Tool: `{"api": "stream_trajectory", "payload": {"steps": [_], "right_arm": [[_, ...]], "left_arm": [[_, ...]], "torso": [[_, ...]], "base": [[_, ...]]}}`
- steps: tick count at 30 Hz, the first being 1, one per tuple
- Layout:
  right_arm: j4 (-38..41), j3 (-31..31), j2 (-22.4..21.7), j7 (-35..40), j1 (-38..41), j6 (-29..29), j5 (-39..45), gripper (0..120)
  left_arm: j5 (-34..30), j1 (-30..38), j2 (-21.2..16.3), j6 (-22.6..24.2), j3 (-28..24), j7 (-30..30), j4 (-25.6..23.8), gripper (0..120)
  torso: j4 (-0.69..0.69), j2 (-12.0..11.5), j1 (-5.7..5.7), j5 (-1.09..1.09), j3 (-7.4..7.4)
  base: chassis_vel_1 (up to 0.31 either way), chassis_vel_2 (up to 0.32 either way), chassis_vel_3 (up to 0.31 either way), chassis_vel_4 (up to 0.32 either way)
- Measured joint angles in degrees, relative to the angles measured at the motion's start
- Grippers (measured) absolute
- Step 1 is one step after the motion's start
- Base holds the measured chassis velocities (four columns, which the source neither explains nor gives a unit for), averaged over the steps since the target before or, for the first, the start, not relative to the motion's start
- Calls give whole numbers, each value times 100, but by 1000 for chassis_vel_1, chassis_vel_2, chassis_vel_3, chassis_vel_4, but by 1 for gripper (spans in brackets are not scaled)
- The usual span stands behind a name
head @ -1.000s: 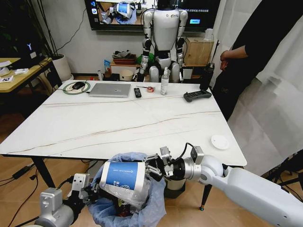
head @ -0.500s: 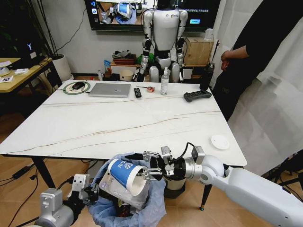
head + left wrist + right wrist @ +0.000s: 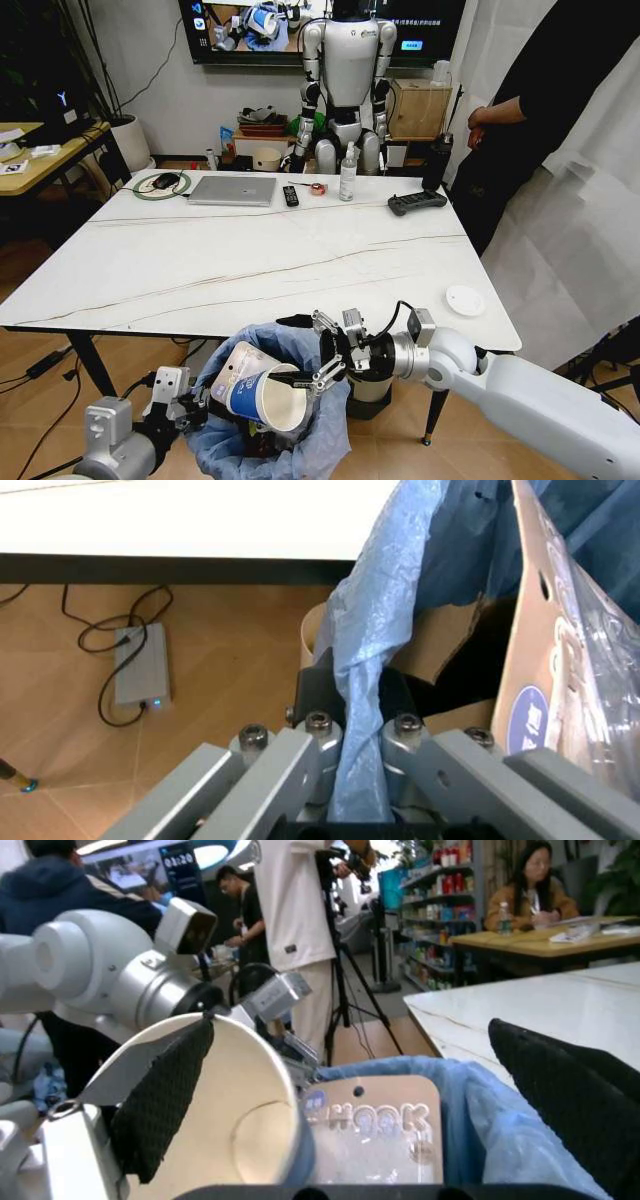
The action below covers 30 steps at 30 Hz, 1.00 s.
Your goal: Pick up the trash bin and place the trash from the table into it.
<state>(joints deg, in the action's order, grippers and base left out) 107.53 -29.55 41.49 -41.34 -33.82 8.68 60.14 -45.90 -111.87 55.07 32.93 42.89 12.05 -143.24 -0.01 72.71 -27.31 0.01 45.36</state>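
The right hand [image 3: 318, 352] is spread, fingers apart around the paper cup [image 3: 262, 386], which tilts into the trash bin [image 3: 300, 445] below the counter's [image 3: 250, 270] near edge. The left hand [image 3: 352, 727] pinches the bin's blue bag. Cardboard [image 3: 372, 1136] inside reads "HOOK".

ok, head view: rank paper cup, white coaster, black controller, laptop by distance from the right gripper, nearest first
1. paper cup: at the right gripper, over the trash bin.
2. white coaster: table's near right corner.
3. black controller: far right side of the table.
4. laptop: far edge, toward the left.
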Motion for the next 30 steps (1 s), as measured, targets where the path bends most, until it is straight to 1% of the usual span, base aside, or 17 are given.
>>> {"api": "stream_trajectory", "payload": {"steps": [3,10,16,19,30], "right_arm": [[160,1,-105,307,-2,-106,-74,100],[358,100,-232,567,-30,-397,-98,100],[425,215,-355,637,-97,-520,-125,100],[477,306,-449,634,-193,-522,-132,100],[509,488,-590,593,-387,-511,-176,100]], "left_arm": [[0,-1,0,1,-5,2,0,0],[-2,12,-4,3,-22,4,0,0],[-3,9,-4,4,-26,4,0,0],[-3,16,-4,4,-35,4,0,0],[-3,18,13,5,-59,6,0,0]], "torso": [[0,0,0,-1,0],[0,0,0,-1,0],[0,0,0,-1,0],[0,0,0,-1,0],[0,0,0,-1,0]], "base": [[0,0,0,0],[0,0,0,0],[0,0,0,0],[0,0,0,0],[0,0,0,0]]}}
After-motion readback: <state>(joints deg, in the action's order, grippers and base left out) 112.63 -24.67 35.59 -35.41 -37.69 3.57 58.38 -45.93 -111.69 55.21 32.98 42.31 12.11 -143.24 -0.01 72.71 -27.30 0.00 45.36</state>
